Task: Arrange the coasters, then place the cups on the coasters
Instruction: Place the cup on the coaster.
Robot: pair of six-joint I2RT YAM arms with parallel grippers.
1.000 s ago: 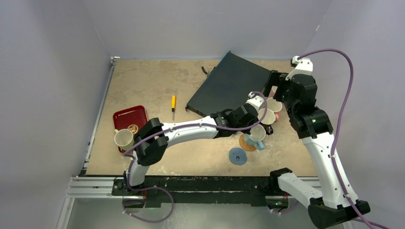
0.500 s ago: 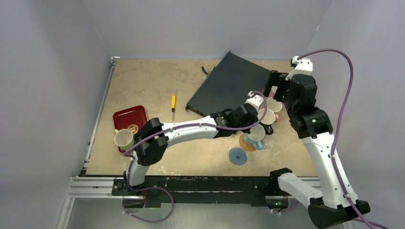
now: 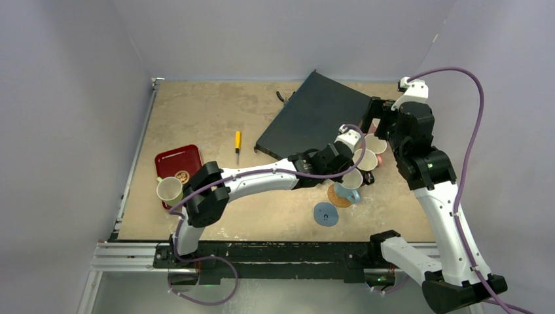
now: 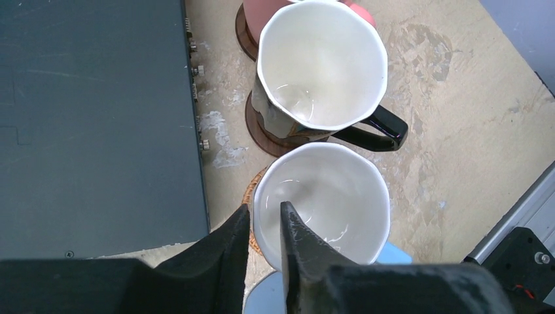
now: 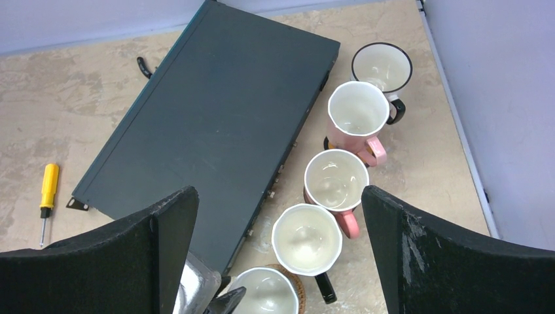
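Left end effector [image 4: 265, 216] — jaws slightly parted, astride the rim of the blue cup [image 4: 327, 196]. The cup stands on the cork coaster [image 3: 336, 196]. Right end effector [image 5: 278, 195] — wide open, empty, above the cup row beside the black box [image 5: 209, 111].

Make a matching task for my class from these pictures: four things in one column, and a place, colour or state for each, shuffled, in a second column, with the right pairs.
Column one
1. screwdriver
2. tray
3. blue coaster
4. right claw

Column two
A. open wide above a row of mugs
B. red, at the far left
C. round, nothing on it
D. yellow handle, left of the black box

Pairs: 1-D, 2-B, 3-C, 4-A
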